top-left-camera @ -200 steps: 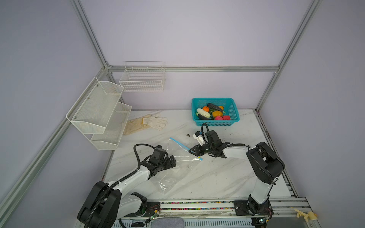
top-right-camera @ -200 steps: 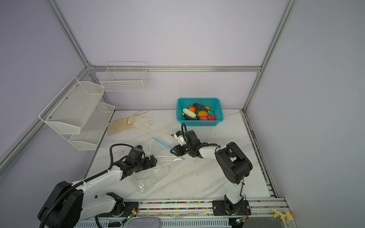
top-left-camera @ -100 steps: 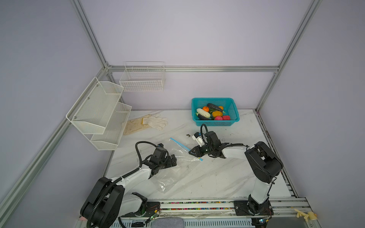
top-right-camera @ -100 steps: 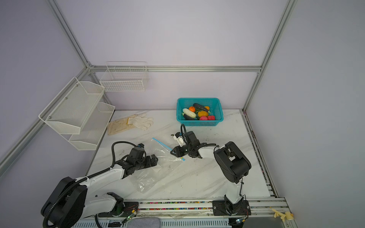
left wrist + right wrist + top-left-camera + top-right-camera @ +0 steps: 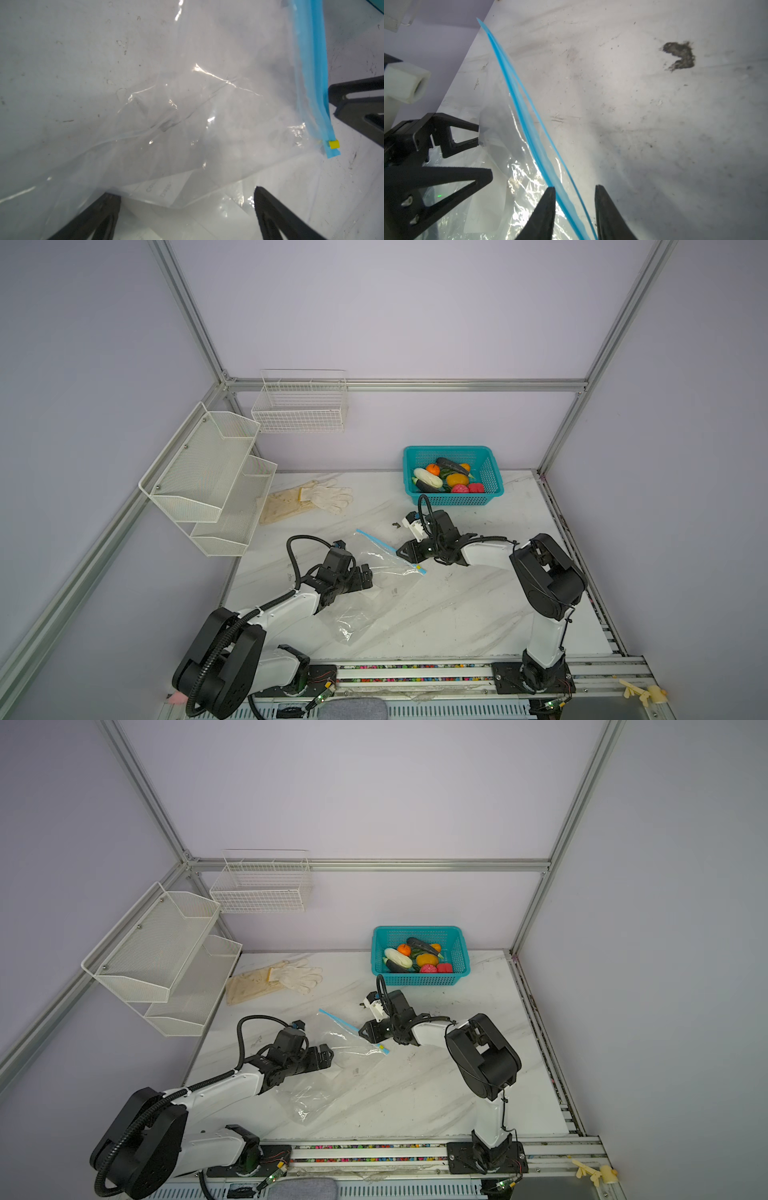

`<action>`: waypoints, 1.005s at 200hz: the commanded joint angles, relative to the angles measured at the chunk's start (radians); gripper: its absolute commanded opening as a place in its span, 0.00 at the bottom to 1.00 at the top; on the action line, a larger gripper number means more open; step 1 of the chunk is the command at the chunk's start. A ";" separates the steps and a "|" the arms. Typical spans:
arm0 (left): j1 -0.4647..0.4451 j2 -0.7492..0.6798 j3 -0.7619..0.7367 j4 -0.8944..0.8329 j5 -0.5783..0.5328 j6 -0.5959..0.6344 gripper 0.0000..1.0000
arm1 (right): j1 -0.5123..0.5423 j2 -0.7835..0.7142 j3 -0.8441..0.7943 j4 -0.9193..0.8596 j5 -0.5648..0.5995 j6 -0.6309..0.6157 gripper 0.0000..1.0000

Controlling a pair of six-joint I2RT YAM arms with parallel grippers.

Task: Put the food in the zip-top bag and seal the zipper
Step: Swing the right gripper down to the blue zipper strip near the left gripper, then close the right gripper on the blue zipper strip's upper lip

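1. Left wall: a white perforated-metal two-tier shelf (image 5: pixel 208 477) is mounted here. A white wire basket (image 5: pixel 300 406) hangs on the far wall beside it.
2. Far left of the white marble-pattern tabletop (image 5: pixel 457 614): a pair of pale fabric work gloves (image 5: pixel 307 499) lies flat.
3. Left gripper (image 5: pixel 365 572) (image 5: pixel 185 193): the jaws are spread wide and grip nothing. They sit low over the near-left part of the clear crinkled plastic zip-top bag (image 5: pixel 386 585), and bag film lies between the fingers.
4. The zip-top bag lies on the tabletop at centre, between the two grippers, and looks empty. A white label (image 5: pixel 158 187) shows through the film.
5. The zipper (image 5: pixel 386 547) (image 5: pixel 519 97), a thin light blue strip, runs along the bag's right edge from far left to near right. In the right wrist view its two lips stand apart. The small yellow slider tab (image 5: pixel 420 568) (image 5: pixel 334 144) sits at the near-right end.
6. Right gripper (image 5: pixel 401 551) (image 5: pixel 575 187): the jaws stand at a narrow gap and straddle the zipper. One finger touches the strip; the other is just clear of it.
7. Far right: the food (image 5: pixel 446 479), small toy fruits and vegetables, lies in a teal perforated plastic basket (image 5: pixel 457 499), well apart from the bag.
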 commanded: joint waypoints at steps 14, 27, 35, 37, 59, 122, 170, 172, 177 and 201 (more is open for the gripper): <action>0.003 0.017 0.018 -0.048 0.017 0.010 0.99 | 0.005 0.044 0.086 -0.082 0.070 -0.063 0.38; 0.004 0.013 0.015 -0.048 0.017 0.010 0.99 | 0.005 0.064 0.094 -0.080 0.064 -0.065 0.38; 0.004 0.010 0.014 -0.046 0.018 0.010 0.99 | 0.005 0.071 0.096 -0.077 0.059 -0.067 0.38; 0.003 0.010 0.013 -0.046 0.018 0.010 0.99 | 0.005 0.073 0.096 -0.076 0.059 -0.066 0.38; 0.003 0.003 0.010 -0.046 0.019 0.009 0.99 | 0.005 0.086 0.094 -0.069 0.036 -0.065 0.39; 0.004 -0.002 0.010 -0.046 0.023 0.007 0.99 | 0.005 0.095 0.075 -0.058 0.008 -0.065 0.39; 0.003 -0.010 0.009 -0.052 0.020 0.006 0.99 | -0.004 0.042 0.080 -0.069 -0.005 -0.064 0.45; 0.003 -0.011 0.009 -0.053 0.021 0.007 0.99 | -0.007 0.037 0.082 -0.072 -0.002 -0.065 0.45; 0.004 -0.010 0.008 -0.053 0.020 0.007 0.99 | -0.011 0.030 0.082 -0.079 0.007 -0.067 0.46; 0.003 -0.008 0.003 -0.049 0.019 0.007 0.99 | -0.031 -0.013 0.093 -0.094 0.015 -0.080 0.47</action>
